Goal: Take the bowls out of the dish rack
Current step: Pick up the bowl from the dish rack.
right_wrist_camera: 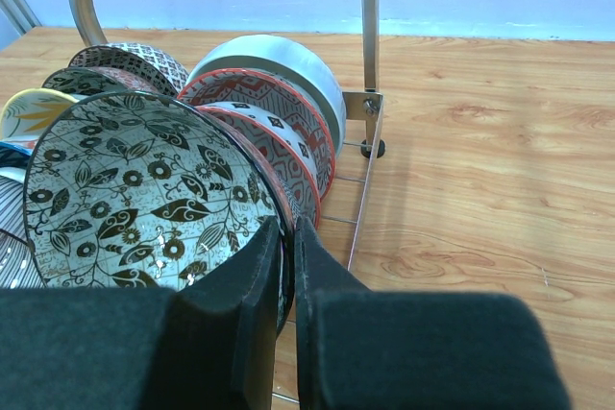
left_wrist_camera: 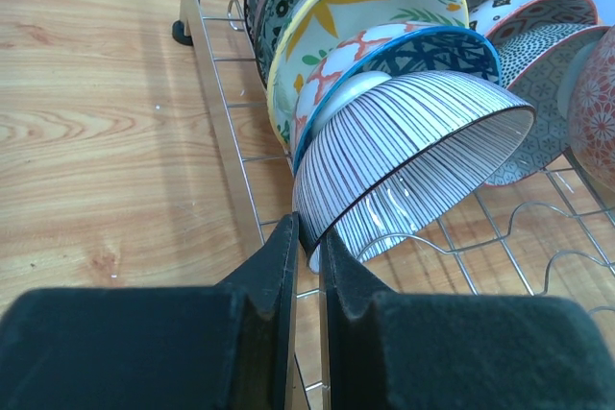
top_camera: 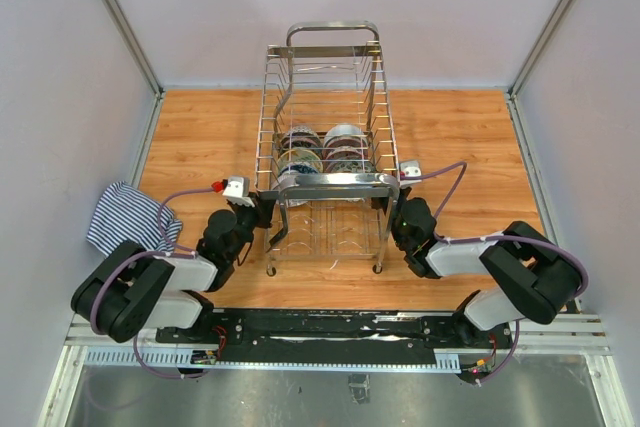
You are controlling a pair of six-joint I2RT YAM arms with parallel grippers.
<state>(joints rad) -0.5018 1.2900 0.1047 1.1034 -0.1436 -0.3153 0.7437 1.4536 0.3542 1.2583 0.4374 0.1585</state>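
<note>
a wooden table (top_camera: 200, 137) fills the floor of a pale-walled booth, with a striped cloth (top_camera: 125, 212) lying at its left edge. the dish rack (top_camera: 330, 77) stands in the middle of the table, its long axis running away from the arms, and the bowls (top_camera: 320, 147) stand on edge in two rows in its near half. both arms reach forward and inward from their bases to the rack's near end, one on each side of the near loop handle. the left gripper (left_wrist_camera: 309, 232) is clamped on the rim of the line-striped bowl (left_wrist_camera: 413, 151), the nearest in the left row. the right gripper (right_wrist_camera: 291, 232) is pinched on the dark rim of the leaf-patterned bowl (right_wrist_camera: 144, 194), the nearest in the right row. other bowls press close behind each held one. the rack's side wires run just beside the left fingers. bare wood lies open on both sides of the rack.
</note>
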